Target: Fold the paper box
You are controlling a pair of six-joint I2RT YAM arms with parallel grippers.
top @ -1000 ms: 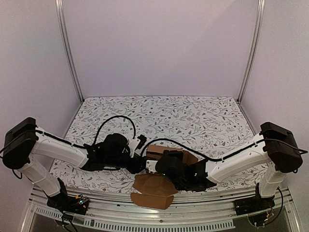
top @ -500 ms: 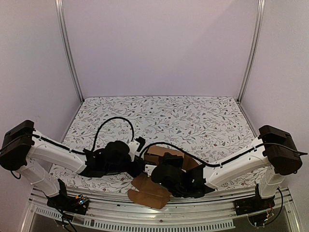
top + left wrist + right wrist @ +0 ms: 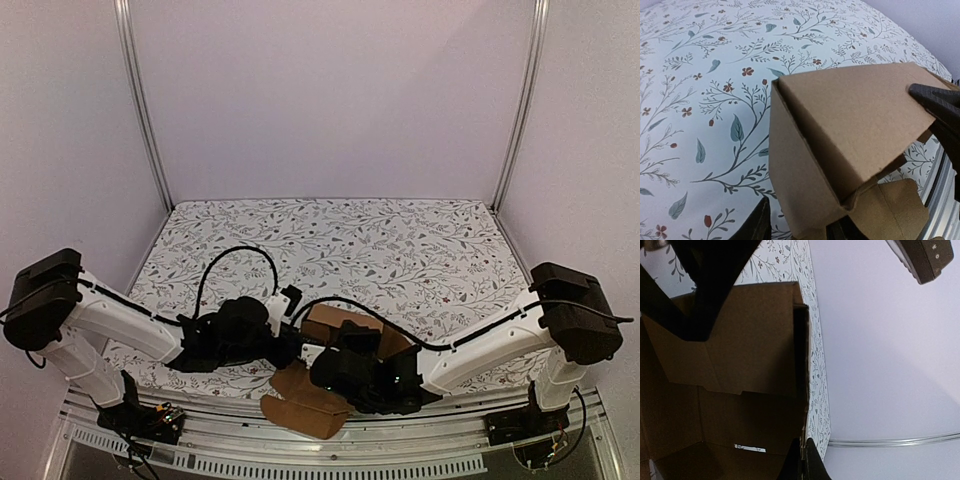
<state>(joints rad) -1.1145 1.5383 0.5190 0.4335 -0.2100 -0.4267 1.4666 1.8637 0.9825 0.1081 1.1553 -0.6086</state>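
Note:
The paper box [image 3: 338, 322] is a brown cardboard piece, partly folded, held up at the table's near edge between both arms. One flap [image 3: 298, 405] hangs over the front rail. My left gripper [image 3: 290, 348] is open around the box's left side. In the left wrist view [image 3: 797, 227] its jaws stand on either side of a box wall [image 3: 805, 190], with a folded panel [image 3: 855, 110] above. My right gripper [image 3: 335, 375] is shut on a box edge, and its fingertips pinch the cardboard [image 3: 740, 340] in the right wrist view [image 3: 807, 457]. A right finger [image 3: 940, 102] touches the panel's right end.
A floral tablecloth [image 3: 400, 240] covers the table. An aluminium rail [image 3: 420, 458] runs along the near edge under the hanging flap. Metal posts [image 3: 140, 110] [image 3: 520, 110] stand at the back corners before a plain wall. Black cables [image 3: 235, 255] arch over the arms.
The right gripper and the box have shifted a little toward the near edge. The hanging flap has swung left.

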